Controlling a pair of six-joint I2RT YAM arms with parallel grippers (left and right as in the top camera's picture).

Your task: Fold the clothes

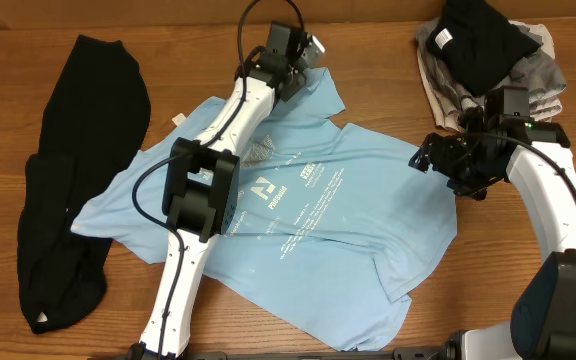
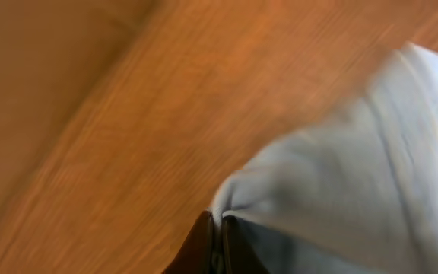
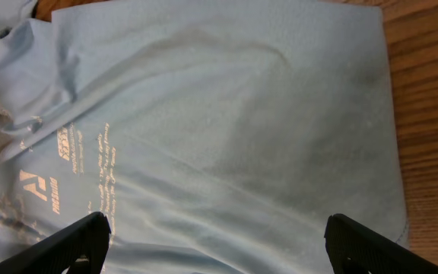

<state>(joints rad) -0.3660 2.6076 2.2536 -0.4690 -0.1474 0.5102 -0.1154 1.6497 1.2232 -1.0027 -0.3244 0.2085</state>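
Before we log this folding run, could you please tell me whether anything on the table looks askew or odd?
The light blue T-shirt lies slanted and wrinkled, one edge bunched in the shut left hand. Nothing looks torn or spilled.

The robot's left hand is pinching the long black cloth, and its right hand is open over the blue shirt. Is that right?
No. The left hand is pinching the blue shirt at its edge, not the long black cloth, which lies untouched; the left wrist view shows it. The right hand is open over the blue shirt.
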